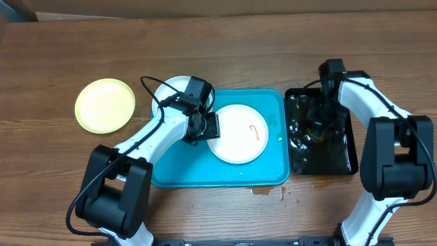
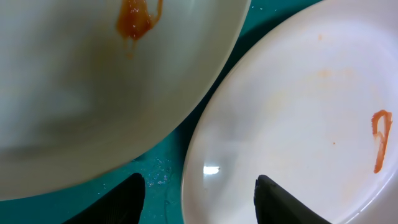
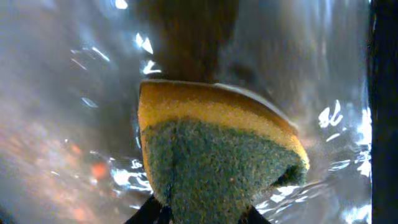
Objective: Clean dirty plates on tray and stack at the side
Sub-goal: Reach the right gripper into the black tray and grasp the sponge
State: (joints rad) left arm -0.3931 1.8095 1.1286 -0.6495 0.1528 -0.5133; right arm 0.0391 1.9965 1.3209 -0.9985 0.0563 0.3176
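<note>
Overhead first: turquoise tray mid-frame on the wooden tabletop, with the middle plate, white, flat at its centre and bearing a curved red streak on its right half. Second white plate at the tray's upper left corner, partly hidden under the left arm. Yellow-green plate alone on the tabletop at left, well apart from the tray. Left gripper over the left rim of the middle plate. Narrow black tray just right of the turquoise one, wet and glinting, with the right gripper down inside it. Dark there, but a yellowish sponge shows under the fingers.

Left wrist next, close up: an orange-brown smear on the second white plate, hidden from overhead, and turquoise showing between the two white rims. Dark fingers at the bottom edge well apart, astride the middle plate's rim, clamping nothing.

Right wrist last: a yellow sponge, green scouring face toward the camera, between the opening fingertips against the wet black floor.
</note>
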